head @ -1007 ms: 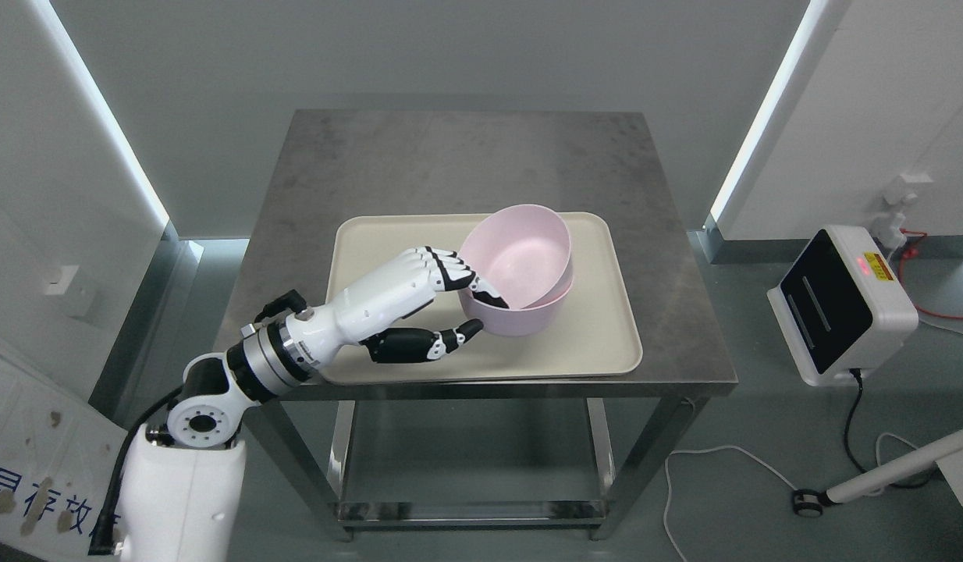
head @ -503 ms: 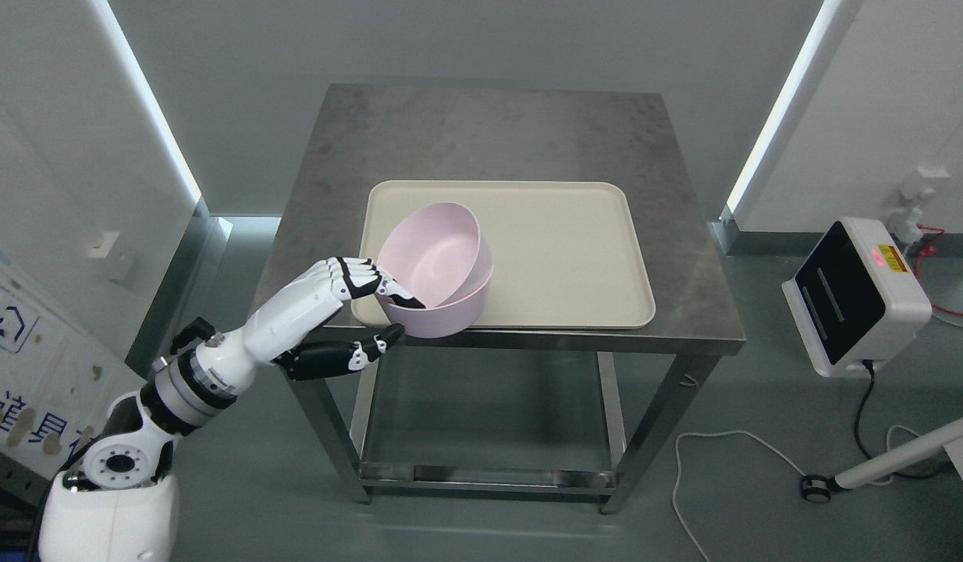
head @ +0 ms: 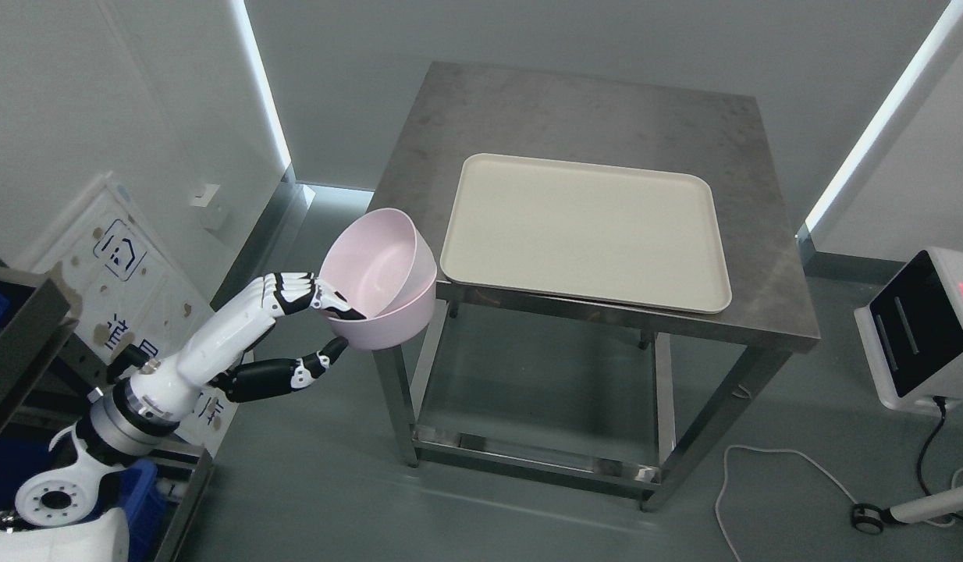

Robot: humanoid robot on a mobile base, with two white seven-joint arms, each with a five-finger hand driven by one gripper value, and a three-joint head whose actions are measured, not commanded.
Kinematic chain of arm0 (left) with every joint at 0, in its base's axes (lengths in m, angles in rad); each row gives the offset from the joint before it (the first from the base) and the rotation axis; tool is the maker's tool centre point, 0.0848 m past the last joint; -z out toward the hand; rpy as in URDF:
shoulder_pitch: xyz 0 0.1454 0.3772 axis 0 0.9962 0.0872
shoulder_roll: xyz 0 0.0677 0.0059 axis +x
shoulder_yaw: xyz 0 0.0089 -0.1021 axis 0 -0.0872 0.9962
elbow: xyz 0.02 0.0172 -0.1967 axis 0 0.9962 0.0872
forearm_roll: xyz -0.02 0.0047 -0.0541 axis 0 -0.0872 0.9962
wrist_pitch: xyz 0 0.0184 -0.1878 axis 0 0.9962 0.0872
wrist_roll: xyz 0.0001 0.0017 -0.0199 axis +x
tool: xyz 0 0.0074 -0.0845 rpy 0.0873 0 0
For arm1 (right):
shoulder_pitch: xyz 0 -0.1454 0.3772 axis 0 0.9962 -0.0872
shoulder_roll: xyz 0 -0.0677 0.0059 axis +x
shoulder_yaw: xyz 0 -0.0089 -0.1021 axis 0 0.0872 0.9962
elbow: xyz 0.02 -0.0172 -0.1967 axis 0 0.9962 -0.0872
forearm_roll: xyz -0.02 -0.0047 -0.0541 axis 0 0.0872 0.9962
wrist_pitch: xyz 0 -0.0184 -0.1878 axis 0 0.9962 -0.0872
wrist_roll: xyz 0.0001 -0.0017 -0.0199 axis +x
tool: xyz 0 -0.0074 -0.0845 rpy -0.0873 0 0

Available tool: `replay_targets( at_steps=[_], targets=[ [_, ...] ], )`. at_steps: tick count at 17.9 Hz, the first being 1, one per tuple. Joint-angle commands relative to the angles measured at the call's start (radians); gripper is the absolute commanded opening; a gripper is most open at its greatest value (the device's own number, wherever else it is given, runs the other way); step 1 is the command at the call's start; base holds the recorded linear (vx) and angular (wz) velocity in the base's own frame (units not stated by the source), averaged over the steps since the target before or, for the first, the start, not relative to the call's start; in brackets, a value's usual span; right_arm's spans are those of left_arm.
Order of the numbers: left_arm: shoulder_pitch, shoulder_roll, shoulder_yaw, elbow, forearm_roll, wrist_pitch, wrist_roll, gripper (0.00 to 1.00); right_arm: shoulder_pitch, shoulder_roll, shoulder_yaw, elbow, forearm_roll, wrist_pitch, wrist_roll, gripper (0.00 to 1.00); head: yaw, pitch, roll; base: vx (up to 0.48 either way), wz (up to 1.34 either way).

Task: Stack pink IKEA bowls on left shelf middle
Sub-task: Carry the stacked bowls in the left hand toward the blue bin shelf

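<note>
Head view: we see the left robot hand (head: 314,324) gripping the rim of the pink bowls (head: 382,277) (two, nested, the inner one tilted), its fingers inside and its thumb under the outer wall. The bowls hang in the air just left of the bench (head: 598,101), clear of the bare tray (head: 583,230). We judge pickup done; carrying and shelving remain. Left of the bench, only a dark shelf corner (head: 17,336) shows, its middle level cut off.

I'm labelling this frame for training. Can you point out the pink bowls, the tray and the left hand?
pink bowls (head: 372,261): head view, inside wall of the upper bowl.
tray (head: 583,226): head view, bare flat bottom.
left hand (head: 282,332): head view, between fingers and thumb.
</note>
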Motion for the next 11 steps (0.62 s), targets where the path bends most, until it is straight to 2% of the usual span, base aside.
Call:
replay_targets(
  at_steps=[1, 11],
  targets=[
    [0.014, 0.069, 0.033, -0.018, 0.053, 0.000, 0.000, 0.03, 0.029, -0.017, -0.011, -0.034, 0.000, 0.001, 0.001, 1.00, 0.0000, 0.000, 0.000, -0.145, 0.17],
    [0.016, 0.083, 0.025, -0.020, 0.071, 0.000, 0.000, 0.03, 0.029, -0.017, -0.012, -0.034, 0.000, 0.001, 0.001, 1.00, 0.0000, 0.000, 0.000, -0.163, 0.10]
  ],
)
